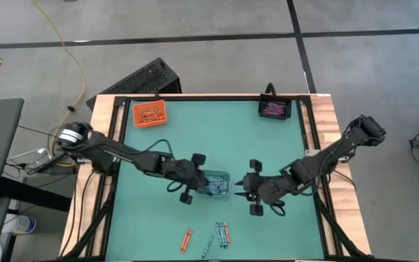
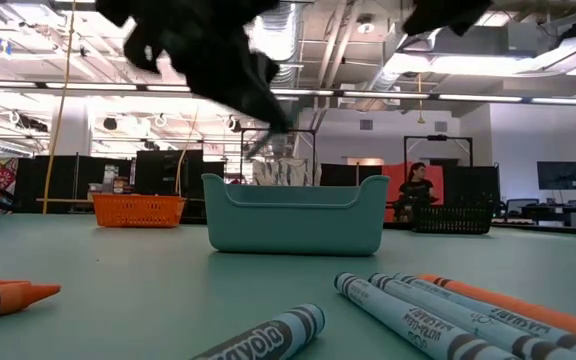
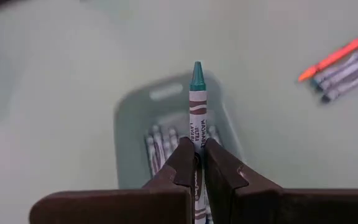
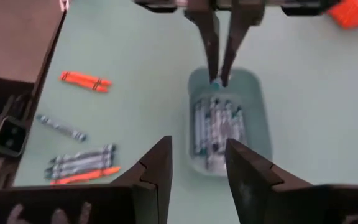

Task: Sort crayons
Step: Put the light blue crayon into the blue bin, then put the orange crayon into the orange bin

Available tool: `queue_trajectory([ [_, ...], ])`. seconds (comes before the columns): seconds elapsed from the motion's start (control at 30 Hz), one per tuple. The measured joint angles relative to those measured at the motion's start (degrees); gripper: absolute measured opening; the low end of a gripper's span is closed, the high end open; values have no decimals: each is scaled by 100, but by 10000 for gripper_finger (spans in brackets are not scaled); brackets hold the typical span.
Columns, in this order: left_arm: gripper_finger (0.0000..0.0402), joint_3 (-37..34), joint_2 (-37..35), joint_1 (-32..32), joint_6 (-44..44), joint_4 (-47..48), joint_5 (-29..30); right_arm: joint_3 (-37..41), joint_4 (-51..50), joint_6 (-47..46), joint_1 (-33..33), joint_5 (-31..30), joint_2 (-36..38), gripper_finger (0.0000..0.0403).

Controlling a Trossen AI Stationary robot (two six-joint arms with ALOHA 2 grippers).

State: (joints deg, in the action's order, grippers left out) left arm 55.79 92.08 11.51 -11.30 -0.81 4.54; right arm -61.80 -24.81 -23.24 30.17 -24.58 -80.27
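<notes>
- Overhead view: left tool (image 1: 193, 177) poised over the clear-grey tray (image 1: 222, 175) near the middle of the worktop (image 1: 209, 131), slightly toward the front edge; right tool (image 1: 252, 188) just beside that tray on the other side, waiting. Loose crayons (image 1: 222, 233) and an orange-red pair (image 1: 187, 239) lying near the front edge; orange tray (image 1: 150, 113) at the far left corner, black tray (image 1: 274, 108) at the far right corner, each with crayons already inside.
- Table-level view: grey tray (image 2: 295, 215) ahead, dark arm above it, grey-blue crayons (image 2: 408, 305) and an orange-red one (image 2: 13, 296) unsorted in the foreground.
- Left wrist view: left tool (image 3: 197, 163) closed tight on one grey-blue crayon (image 3: 197, 106), tip pointing away, directly above the tray (image 3: 129, 124) holding others of the same colour.
- Right wrist view: right tool (image 4: 197, 163) partly apart, holding nothing; left arm's fingers (image 4: 212, 43) seen dipping toward the tray (image 4: 260, 124).
- Step in hand, judged: dropping a grey-blue crayon into its tray.
- Next move calls for: lowering slightly, parting the fingers so the stick falls flat among the others, then reaching toward the front-edge cluster.
</notes>
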Motion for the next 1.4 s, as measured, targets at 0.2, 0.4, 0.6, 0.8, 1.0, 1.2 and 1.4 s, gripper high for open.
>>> queue_trajectory([
  [0.2, 2, -2, 519, -166, 46, -321, -210, 44, -217, -611, 429, -72, 0, 141],
  [0.4, 36, -2, 567, -274, 230, -165, -278, 74, -579, -1487, 778, -252, -207, 141],
  [0.6, 76, -2, 548, -268, 199, -114, -490, 105, -665, -2110, 929, -251, -761, 141],
  [0.8, 111, -2, 548, -231, 190, -107, -625, 105, -1229, -3231, 999, -254, -1156, 141],
  [1.0, 129, -2, 548, 11, 67, -98, -1110, 105, -1149, -3813, 1218, -277, -1436, 141],
  [1.2, 130, -2, 546, 641, -265, 65, -1280, 103, 488, -3216, 1350, -382, -1933, 141],
  [1.4, 130, -2, 546, 1250, -147, 228, -947, 98, 1759, -2501, 1373, -402, -2452, 141],
])
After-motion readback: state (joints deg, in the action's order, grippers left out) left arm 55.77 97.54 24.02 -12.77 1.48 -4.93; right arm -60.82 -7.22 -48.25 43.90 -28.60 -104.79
